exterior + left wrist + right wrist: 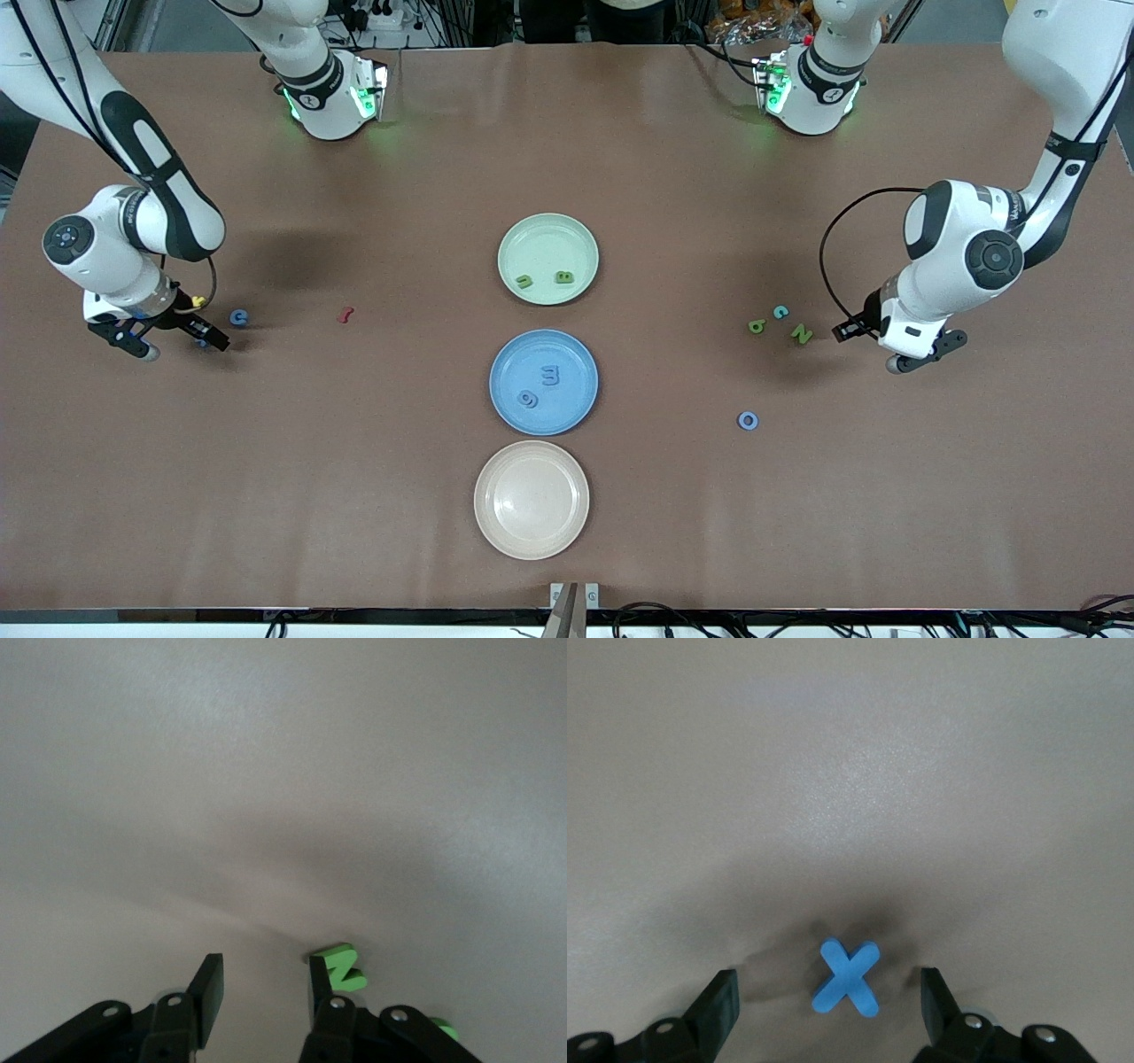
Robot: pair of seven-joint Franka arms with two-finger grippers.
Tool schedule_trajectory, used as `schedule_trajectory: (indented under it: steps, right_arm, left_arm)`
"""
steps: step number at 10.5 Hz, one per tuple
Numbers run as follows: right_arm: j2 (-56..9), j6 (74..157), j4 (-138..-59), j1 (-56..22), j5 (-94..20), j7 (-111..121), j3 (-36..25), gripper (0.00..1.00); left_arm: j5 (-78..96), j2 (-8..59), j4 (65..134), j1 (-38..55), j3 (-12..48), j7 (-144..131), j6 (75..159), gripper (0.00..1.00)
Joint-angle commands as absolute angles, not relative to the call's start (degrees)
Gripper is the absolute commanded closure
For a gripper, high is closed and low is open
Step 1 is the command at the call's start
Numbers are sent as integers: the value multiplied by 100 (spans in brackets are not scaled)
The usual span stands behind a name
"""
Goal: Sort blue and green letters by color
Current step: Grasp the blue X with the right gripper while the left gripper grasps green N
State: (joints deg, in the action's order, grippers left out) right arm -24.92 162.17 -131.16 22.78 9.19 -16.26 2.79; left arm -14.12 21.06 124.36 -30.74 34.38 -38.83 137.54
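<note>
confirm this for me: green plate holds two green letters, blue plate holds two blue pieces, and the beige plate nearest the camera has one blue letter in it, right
Not quite. The front view shows the beige plate with nothing in it. The rest stands: the green plate holds two green letters, and the blue plate holds two blue pieces.
</note>
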Motion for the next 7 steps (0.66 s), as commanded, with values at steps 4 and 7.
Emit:
schedule_trajectory:
  steps: [4,7]
  right_arm:
    - [-2514,16295,-13122,2426,1020,-1573,343,93]
    - [-2313,16138,-13017,2304,1028,-1547,369,100]
  left_arm:
    - [-1389,2434,12454,-2857,3507,-5238,14114,53]
    - [-1415,2644,12463,-2830,3481,-5238,14281,46]
